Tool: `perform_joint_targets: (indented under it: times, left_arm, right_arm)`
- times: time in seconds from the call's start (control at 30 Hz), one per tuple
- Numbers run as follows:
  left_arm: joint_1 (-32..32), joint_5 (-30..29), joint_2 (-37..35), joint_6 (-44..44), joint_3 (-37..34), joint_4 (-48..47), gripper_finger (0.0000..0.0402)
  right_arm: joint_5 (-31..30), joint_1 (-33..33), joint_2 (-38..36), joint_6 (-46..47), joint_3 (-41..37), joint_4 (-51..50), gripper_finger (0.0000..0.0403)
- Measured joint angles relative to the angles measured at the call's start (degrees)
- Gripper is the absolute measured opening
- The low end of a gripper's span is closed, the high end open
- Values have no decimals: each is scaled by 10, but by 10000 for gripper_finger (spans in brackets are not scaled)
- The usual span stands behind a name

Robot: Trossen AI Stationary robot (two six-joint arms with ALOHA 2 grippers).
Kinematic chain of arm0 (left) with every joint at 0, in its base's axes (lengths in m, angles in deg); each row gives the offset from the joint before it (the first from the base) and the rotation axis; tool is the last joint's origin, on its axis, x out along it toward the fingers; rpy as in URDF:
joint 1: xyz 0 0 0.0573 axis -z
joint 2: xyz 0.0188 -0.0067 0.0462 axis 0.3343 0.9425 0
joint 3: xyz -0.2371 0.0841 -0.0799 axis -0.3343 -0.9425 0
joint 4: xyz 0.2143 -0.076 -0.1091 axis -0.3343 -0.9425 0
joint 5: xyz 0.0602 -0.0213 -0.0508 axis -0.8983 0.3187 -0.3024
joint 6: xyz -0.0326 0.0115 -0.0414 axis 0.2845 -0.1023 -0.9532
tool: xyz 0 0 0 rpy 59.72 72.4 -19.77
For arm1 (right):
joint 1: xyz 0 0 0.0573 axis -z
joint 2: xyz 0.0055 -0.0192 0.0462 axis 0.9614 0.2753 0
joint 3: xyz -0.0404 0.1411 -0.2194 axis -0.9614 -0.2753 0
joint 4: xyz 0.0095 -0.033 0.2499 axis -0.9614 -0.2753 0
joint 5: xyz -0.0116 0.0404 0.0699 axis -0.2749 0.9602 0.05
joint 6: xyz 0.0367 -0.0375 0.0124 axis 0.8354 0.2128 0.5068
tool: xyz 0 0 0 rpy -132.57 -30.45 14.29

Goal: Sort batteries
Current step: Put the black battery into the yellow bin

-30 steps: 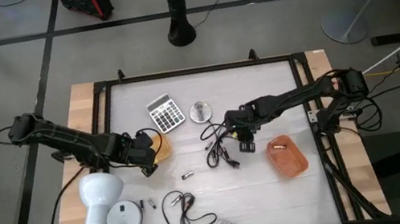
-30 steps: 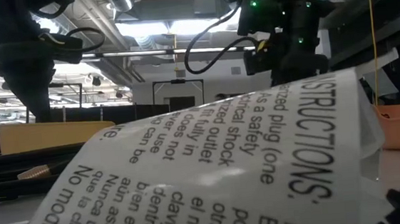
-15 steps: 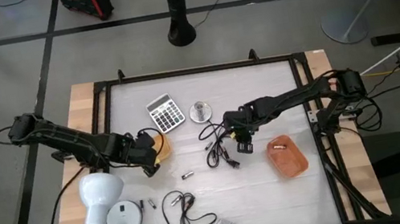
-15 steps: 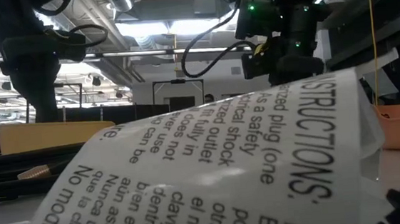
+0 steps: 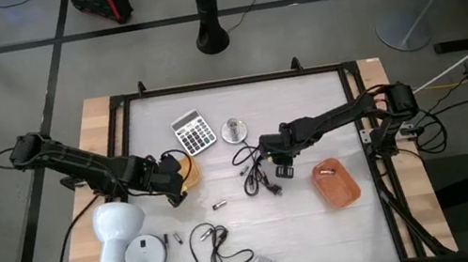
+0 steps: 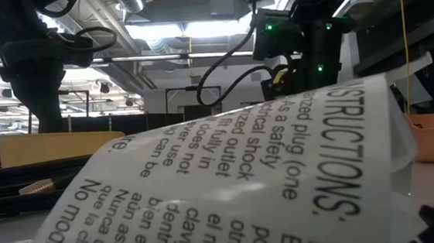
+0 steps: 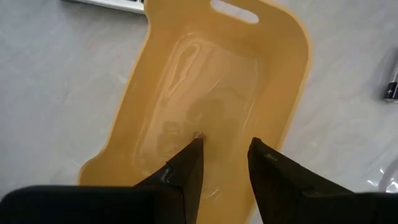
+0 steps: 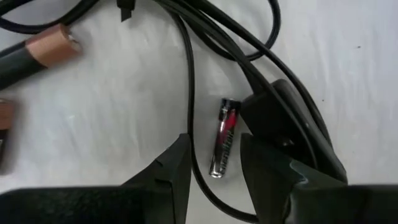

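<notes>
High view: the right gripper (image 5: 280,167) is hovering over the tangle of black cables (image 5: 255,173) at the table's middle, while the left gripper (image 5: 176,182) is hanging over the yellow tray (image 5: 187,170) near the calculator (image 5: 193,132). Right wrist view: the right gripper's (image 8: 214,163) two fingers are standing apart with nothing between them, just above a black-and-red battery (image 8: 223,137) that is lying on the white tabletop, between a thin cable and a black plug (image 8: 283,121). Left wrist view: the left gripper's (image 7: 225,148) fingers are also standing apart, empty, over the tray's (image 7: 261,74) bare floor, and another battery (image 7: 392,89) is lying on the table beside the tray. From above, a further battery (image 5: 218,206) is resting alone nearer the front, and one more (image 5: 325,173) is lying in the orange tray (image 5: 343,187) at the right.
</notes>
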Motion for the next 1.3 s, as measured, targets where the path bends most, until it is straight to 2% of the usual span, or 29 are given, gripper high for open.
perform_joint_targets:
  times: [0.27,0.6,1.2,1.3]
  left_arm:
    - [0,0,0,0,0,0,116]
    - [0,0,0,0,0,0,116]
    - [0,0,0,0,0,0,116]
    - [0,0,0,0,0,0,116]
  right_arm:
    - [-65,2,0,-7,0,-3,133]
    - [-26,12,2,-14,0,-5,133]
    - [-27,12,0,-38,0,-14,133]
    - [-25,12,0,-39,10,-49,133]
